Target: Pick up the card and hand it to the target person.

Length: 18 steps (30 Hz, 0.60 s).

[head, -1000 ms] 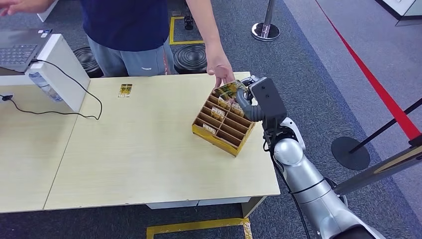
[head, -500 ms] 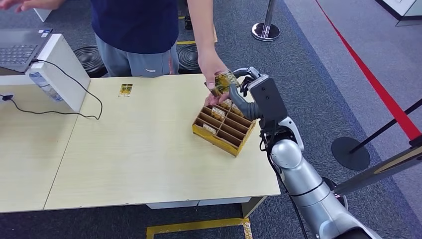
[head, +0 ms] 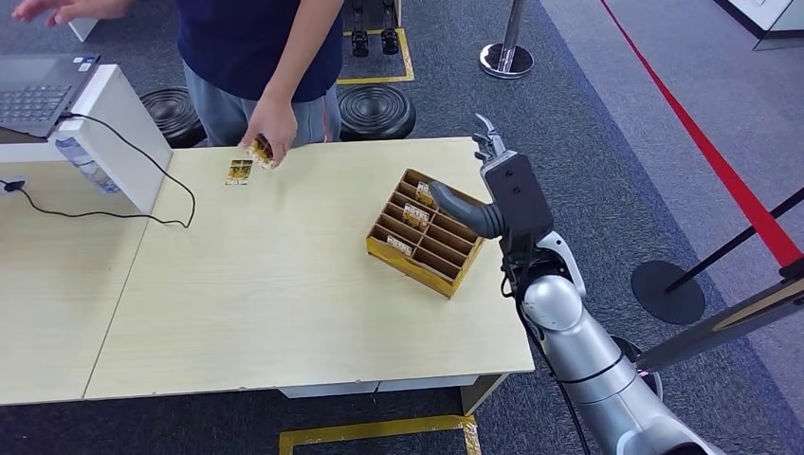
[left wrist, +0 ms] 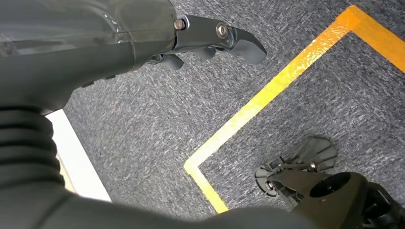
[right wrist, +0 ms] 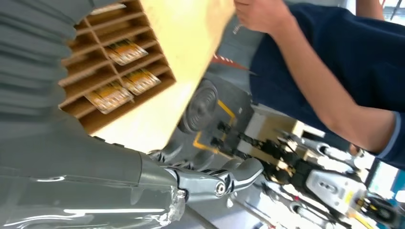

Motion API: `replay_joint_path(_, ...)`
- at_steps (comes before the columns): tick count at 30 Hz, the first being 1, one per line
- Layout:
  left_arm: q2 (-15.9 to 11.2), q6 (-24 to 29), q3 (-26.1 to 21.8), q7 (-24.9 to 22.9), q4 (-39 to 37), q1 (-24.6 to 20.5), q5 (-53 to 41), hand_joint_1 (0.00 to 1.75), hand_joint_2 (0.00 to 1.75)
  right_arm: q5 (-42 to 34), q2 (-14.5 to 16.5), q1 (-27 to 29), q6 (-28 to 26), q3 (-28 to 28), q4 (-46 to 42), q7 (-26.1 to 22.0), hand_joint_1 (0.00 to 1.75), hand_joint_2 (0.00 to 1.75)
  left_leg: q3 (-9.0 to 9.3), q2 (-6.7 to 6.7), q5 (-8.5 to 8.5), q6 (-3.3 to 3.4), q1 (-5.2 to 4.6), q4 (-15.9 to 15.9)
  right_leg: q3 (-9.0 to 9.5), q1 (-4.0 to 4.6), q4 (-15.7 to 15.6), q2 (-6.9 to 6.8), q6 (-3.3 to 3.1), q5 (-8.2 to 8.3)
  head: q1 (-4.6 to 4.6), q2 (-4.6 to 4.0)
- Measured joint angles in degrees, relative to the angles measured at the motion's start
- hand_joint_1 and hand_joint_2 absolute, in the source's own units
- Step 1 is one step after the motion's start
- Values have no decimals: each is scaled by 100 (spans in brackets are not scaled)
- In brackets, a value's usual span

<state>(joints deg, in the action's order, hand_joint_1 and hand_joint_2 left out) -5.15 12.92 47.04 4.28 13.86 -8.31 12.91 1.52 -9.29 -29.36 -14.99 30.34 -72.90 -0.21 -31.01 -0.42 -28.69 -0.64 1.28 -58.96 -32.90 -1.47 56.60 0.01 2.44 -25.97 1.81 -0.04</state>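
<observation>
Card [head: 260,150] in person's hand [head: 270,128], well apart from robot hand [head: 485,178]

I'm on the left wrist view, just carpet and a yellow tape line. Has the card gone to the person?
Observer: Yes. The person's hand holds the card over the table's far edge.
Operator: Is the right hand empty?
Observer: It holds nothing. The right hand is raised past the far right corner of the wooden divider box, fingers apart.
Operator: Any cards left in the box?
Observer: Yes, the right wrist view shows four cards lying in separate compartments.
Operator: Anything else on the table?
Observer: One loose card lies beside the person's hand.
</observation>
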Motion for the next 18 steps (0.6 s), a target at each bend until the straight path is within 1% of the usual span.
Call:
replay_joint_path(3,-11,41,-15,51,-3,62,69,0,0,-418,-193,310,236,-126,-134,79,0,0,-1,-1,-2,1,0,0,0,0,-2,-1,0,0,0,0)
replay_joint_path(8,-40,84,-72,104,-16,163,158,0,0,-1183,-559,992,592,-406,-334,122,0,0,-3,-2,-6,6,0,0,-1,0,-4,-2,1,-2,1,0)
replay_joint_path(15,-87,120,-146,70,-17,191,200,0,0,-1611,-1028,1981,639,-748,-380,115,0,0,-6,-2,-7,7,0,0,0,0,-4,-3,1,-2,0,0)
replay_joint_path(17,-91,132,-146,73,-17,191,199,0,0,-1654,-1093,2141,610,-779,-380,115,0,87,-5,-1,-7,7,0,0,-1,0,-4,-2,1,-2,1,0)
replay_joint_path(18,-91,134,-146,74,-17,191,199,0,0,-1664,-1109,2177,601,-786,-380,115,0,116,-5,-1,-7,7,0,0,-1,0,-4,-2,1,-2,1,0)
